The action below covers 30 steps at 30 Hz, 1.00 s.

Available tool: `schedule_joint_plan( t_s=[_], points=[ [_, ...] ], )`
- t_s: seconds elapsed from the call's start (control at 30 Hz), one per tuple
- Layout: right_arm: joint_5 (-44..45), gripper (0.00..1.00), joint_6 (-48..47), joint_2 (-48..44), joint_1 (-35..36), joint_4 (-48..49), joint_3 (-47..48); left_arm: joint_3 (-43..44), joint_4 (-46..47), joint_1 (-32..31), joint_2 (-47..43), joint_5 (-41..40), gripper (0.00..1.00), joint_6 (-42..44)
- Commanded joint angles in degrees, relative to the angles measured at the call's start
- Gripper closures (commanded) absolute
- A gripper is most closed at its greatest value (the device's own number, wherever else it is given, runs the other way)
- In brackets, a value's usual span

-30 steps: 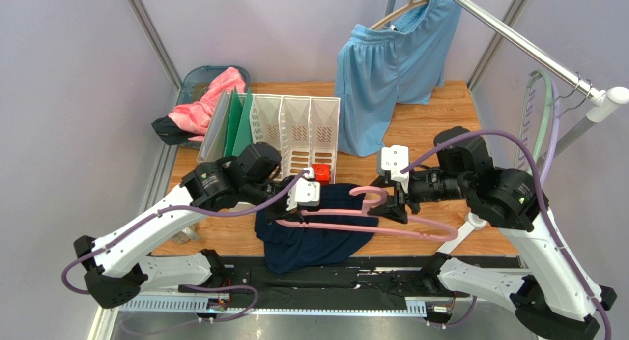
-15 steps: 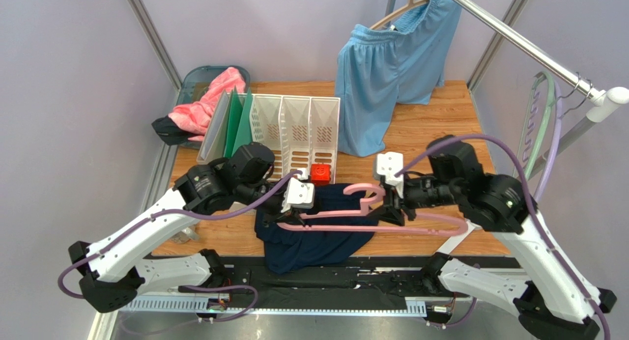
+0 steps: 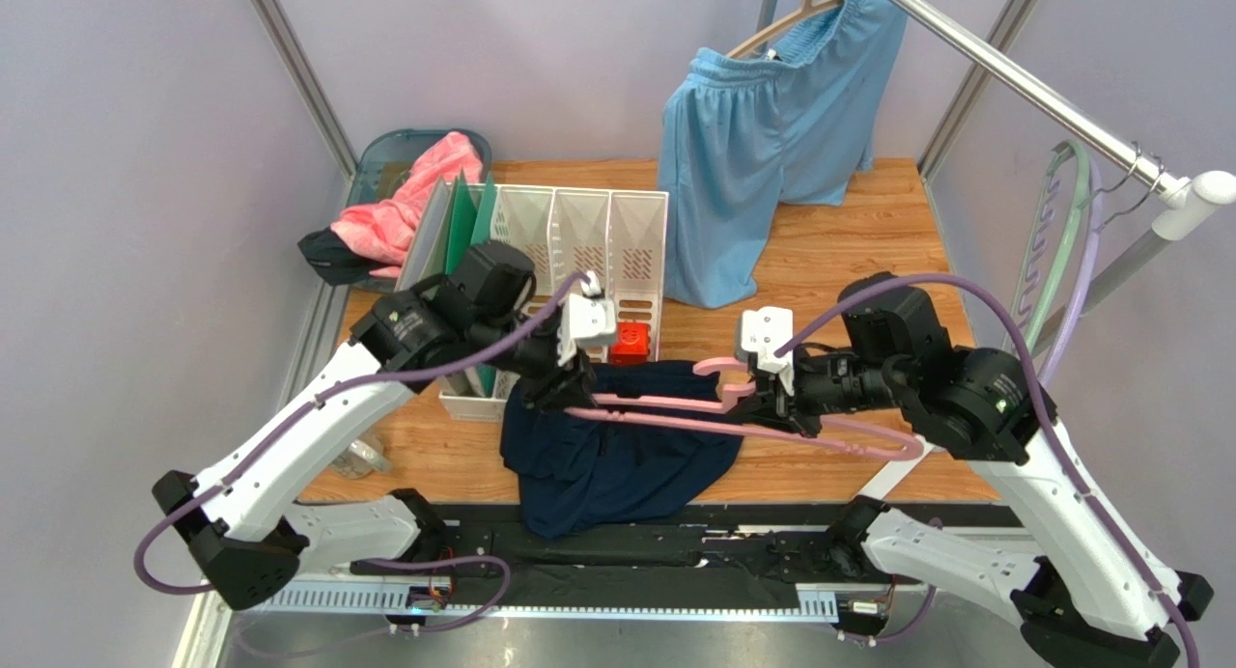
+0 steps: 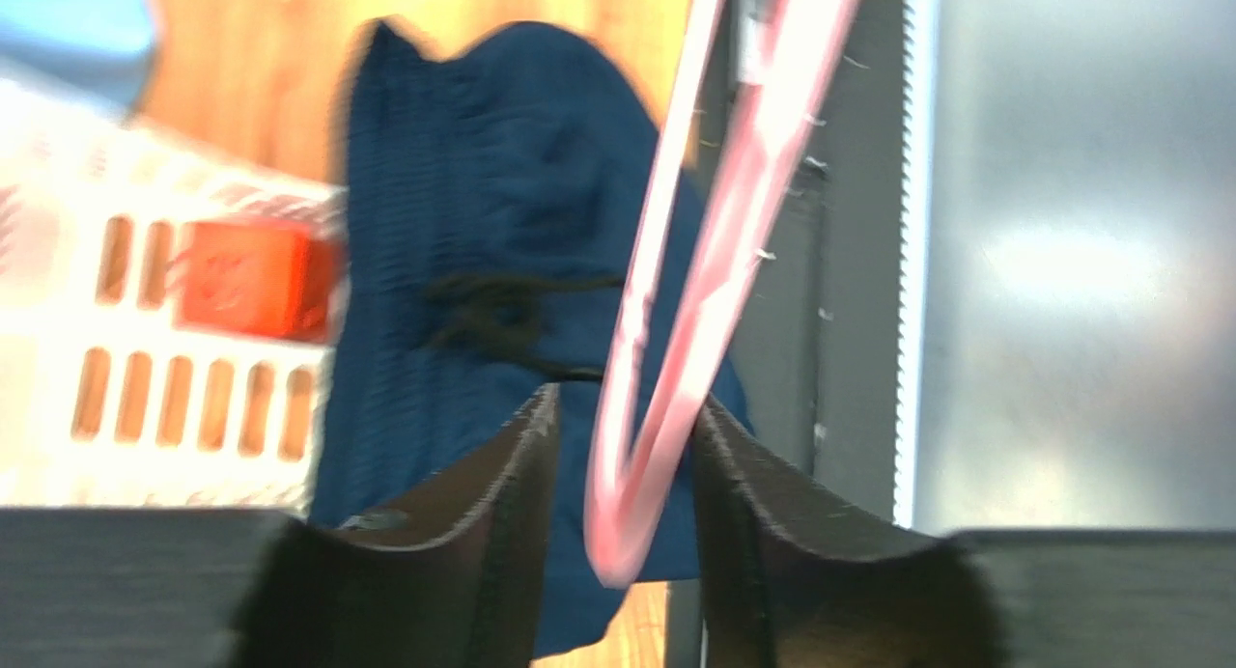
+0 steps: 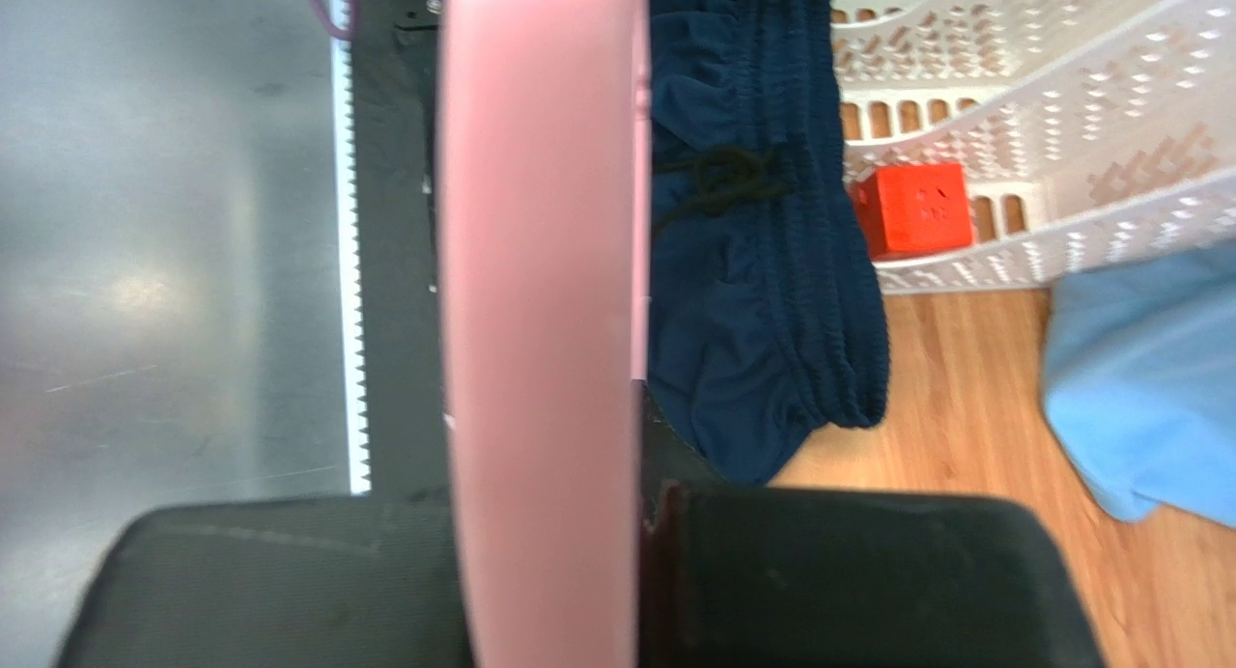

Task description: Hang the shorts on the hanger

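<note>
My left gripper is open around, and my right gripper clamps, thin pink plastic hanger, long axis left-right above dark navy fabric shorts, hook pointing far side.

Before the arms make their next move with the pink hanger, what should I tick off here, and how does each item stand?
1. The left gripper holds one end of the hanger: not ok, it sits between the open jaws.
2. The right gripper holds its middle: ok.
3. The shorts are free of both grippers: ok, they lie on the table, draped over its near edge.
4. The shorts are on the hanger: not ok, it only crosses above them.
5. Clearance between hanger and shorts: cannot tell.
</note>
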Motion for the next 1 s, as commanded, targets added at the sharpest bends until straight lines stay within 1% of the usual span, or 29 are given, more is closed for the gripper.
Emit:
schedule_joint_plan(
  t_s=[0.0, 0.07, 0.1, 0.13, 0.17, 0.2, 0.27, 0.37, 0.6, 0.77, 0.9, 0.97],
  points=[
    [4.6, 1.0, -1.6, -2.4, 0.0, 0.2, -1.3, 4.8, -0.8, 9.4, 3.7, 1.8, 0.5, 2.4],
    [6.8, 1.0, -1.2, -2.4, 0.0, 0.6, -1.1, 7.5, -2.0, 11.0, 7.3, 0.5, 0.5, 5.0],
    [7.7, 1.0, -1.1, -2.2, -0.2, 0.8, -0.8, 8.7, -5.3, 11.0, 8.8, -0.7, 0.5, 6.6],
    [8.1, 1.0, -1.1, -2.0, -0.6, 0.8, -0.6, 9.8, -7.9, 11.1, 11.7, -0.1, 0.5, 10.0],
    [7.9, 1.0, -1.2, -1.8, -1.1, 0.9, -0.3, 11.3, -10.7, 11.0, 13.1, 1.0, 0.5, 16.9],
    [7.7, 1.0, -1.6, -1.5, -2.3, 0.9, -0.1, 11.4, -13.1, 11.1, 14.2, 1.0, 0.5, 19.7],
    [7.0, 1.0, -1.8, -0.4, -3.3, 1.0, 0.7, 9.3, -12.6, 11.2, 15.4, -0.8, 0.5, 24.5],
    [4.9, 1.0, -2.3, 1.4, -6.0, 0.5, 2.0, 5.7, -11.3, 11.5, 15.4, -0.7, 0.5, 31.0],
    [-1.4, 1.0, -7.0, 4.9, -15.4, -1.5, 4.2, -0.3, -4.9, 11.5, 16.0, -1.8, 0.51, 38.5],
    [-3.6, 1.0, -10.4, 7.0, -17.2, -2.1, 5.0, -3.1, -3.3, 11.5, 18.7, -3.9, 0.5, 42.3],
    [-5.9, 1.0, -12.9, 9.6, -18.1, -2.5, 6.3, -5.5, 1.4, 11.5, 19.8, -6.1, 0.47, 42.5],
    [-6.5, 1.0, -14.2, 11.1, -18.1, -2.9, 6.9, -6.8, 2.9, 11.5, 19.8, -7.2, 0.46, 42.9]
  ],
)
